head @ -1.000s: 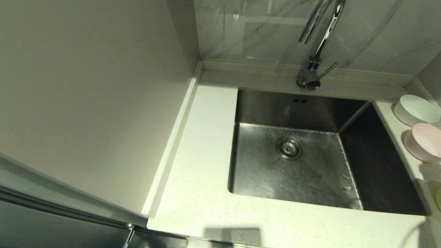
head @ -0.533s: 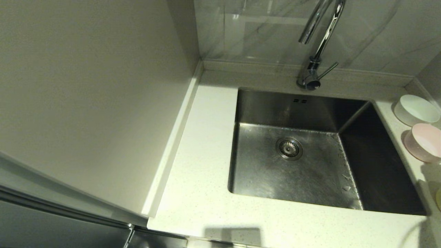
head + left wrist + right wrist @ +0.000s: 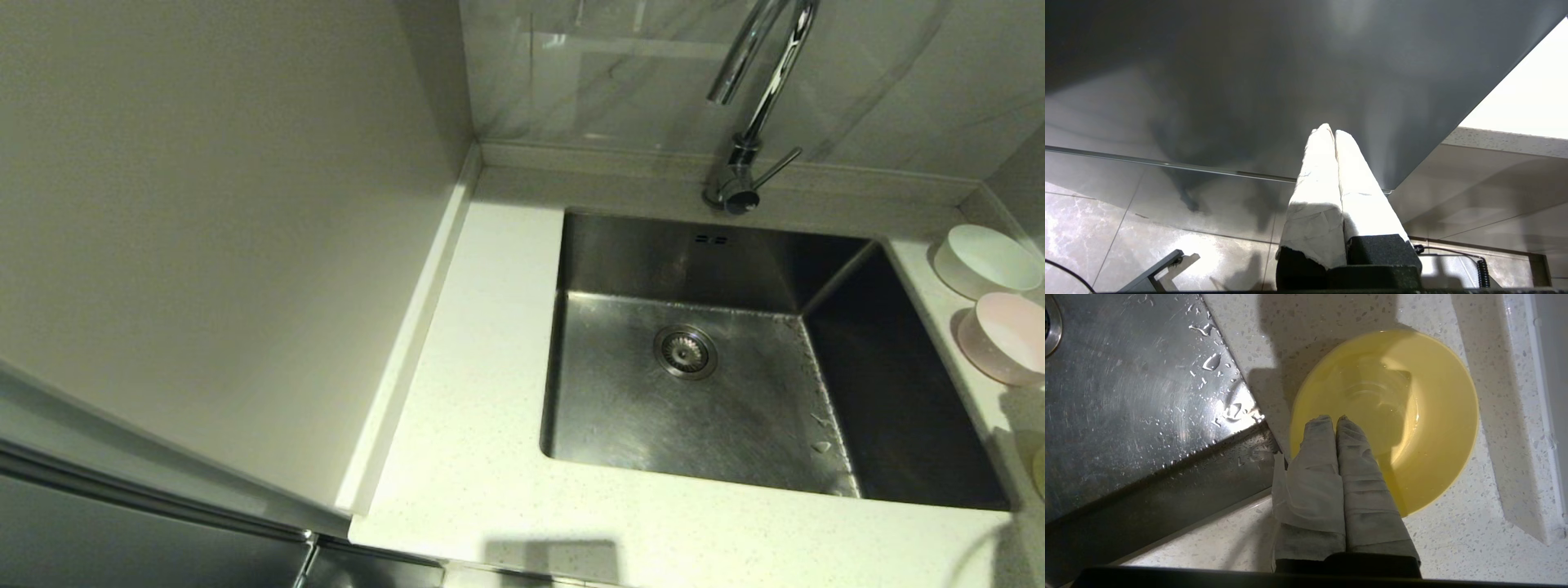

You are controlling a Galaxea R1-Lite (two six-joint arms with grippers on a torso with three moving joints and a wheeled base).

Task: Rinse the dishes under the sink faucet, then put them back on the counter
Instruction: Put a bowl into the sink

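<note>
A white bowl (image 3: 986, 260) and a pale pink bowl (image 3: 1006, 336) stand on the counter (image 3: 482, 408) right of the sink (image 3: 718, 351). A sliver of the yellow-green bowl (image 3: 1039, 472) shows at the head view's right edge. In the right wrist view that yellow-green bowl (image 3: 1429, 416) sits upright on the counter beside the sink's corner, and my right gripper (image 3: 1334, 418) hangs over its near rim, shut and holding nothing. The faucet (image 3: 751, 106) rises behind the sink with no water running. My left gripper (image 3: 1329, 130) is shut and empty, parked low beside a dark cabinet front.
Water drops lie on the sink floor (image 3: 1147, 396). A raised counter edge (image 3: 1519, 416) runs just beyond the yellow-green bowl. A tall pale panel (image 3: 204, 245) stands along the counter's left side. Grey tiled wall (image 3: 637, 65) backs the faucet.
</note>
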